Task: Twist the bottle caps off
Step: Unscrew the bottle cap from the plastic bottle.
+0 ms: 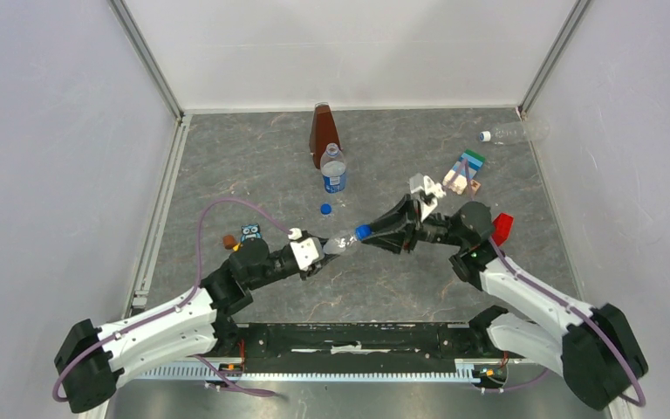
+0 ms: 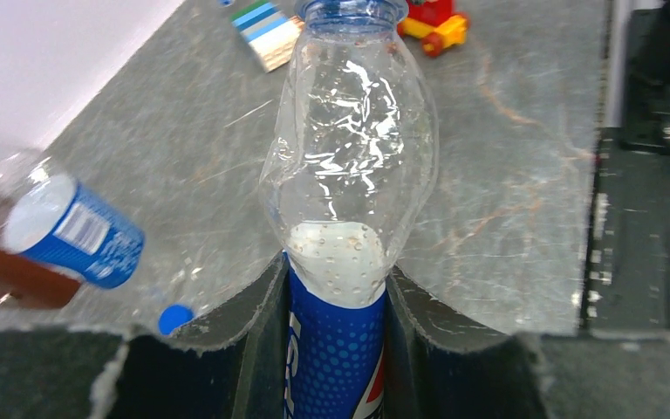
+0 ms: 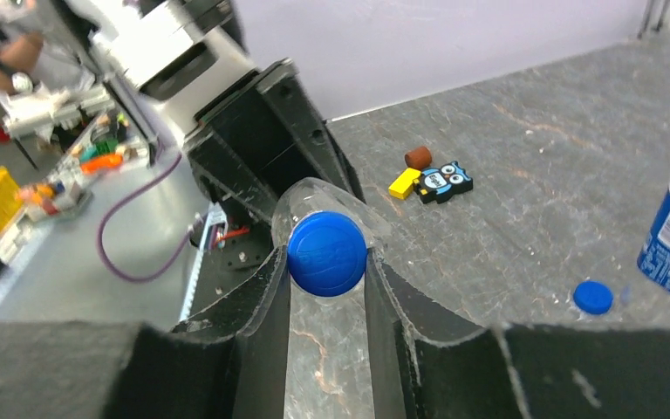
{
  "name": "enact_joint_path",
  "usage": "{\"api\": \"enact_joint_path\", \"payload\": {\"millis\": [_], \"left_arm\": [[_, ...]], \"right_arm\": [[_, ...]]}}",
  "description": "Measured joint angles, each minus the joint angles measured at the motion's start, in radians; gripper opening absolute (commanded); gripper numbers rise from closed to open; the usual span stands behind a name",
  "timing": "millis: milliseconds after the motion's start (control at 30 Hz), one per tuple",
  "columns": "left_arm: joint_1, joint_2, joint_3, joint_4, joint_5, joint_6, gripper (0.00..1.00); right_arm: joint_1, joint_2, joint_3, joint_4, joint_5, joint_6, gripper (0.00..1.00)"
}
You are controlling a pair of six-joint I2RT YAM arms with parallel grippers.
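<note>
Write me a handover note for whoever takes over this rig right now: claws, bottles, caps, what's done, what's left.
Left claw: shut on the labelled bottle, held on its side with the neck toward the right arm.
Right claw: shut on that bottle's blue cap, which sits at the neck. How far it is unscrewed cannot be told.
Done: the upright labelled bottle looks uncapped, with a loose blue cap lying beside it.
Left: finish this cap, then do the unlabelled bottle lying in the far right corner, white cap still on.
</note>
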Motion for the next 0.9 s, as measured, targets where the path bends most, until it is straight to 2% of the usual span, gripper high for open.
{"api": "enact_joint_path", "payload": {"millis": [167, 400, 600, 633, 667, 767, 900], "left_arm": [[0.003, 0.023, 0.050, -0.061, 0.157, -0.028, 0.02], [0.034, 0.163, 0.166, -0.173, 0.370, -0.056, 0.05], [0.035, 0.230, 0.193, -0.219, 0.463, -0.066, 0.06], [0.035, 0.233, 0.193, -0.221, 0.462, -0.066, 0.06], [0.035, 0.233, 0.193, -0.222, 0.461, -0.066, 0.06], [0.035, 0.233, 0.192, -0.219, 0.423, -0.066, 0.05], [0.033, 0.217, 0.175, -0.196, 0.330, -0.064, 0.04]], "right_arm": [[0.000, -0.167, -0.045, -0.106, -0.076, -0.204, 0.02], [-0.012, -0.297, -0.062, -0.274, -0.145, -0.425, 0.01], [-0.012, -0.350, -0.072, -0.406, -0.179, -0.558, 0.07], [-0.012, -0.352, -0.072, -0.418, -0.177, -0.569, 0.12], [-0.012, -0.353, -0.072, -0.426, -0.175, -0.577, 0.21], [-0.012, -0.352, -0.072, -0.441, -0.141, -0.586, 0.41], [-0.006, -0.329, -0.069, -0.457, -0.040, -0.563, 0.63]]}}
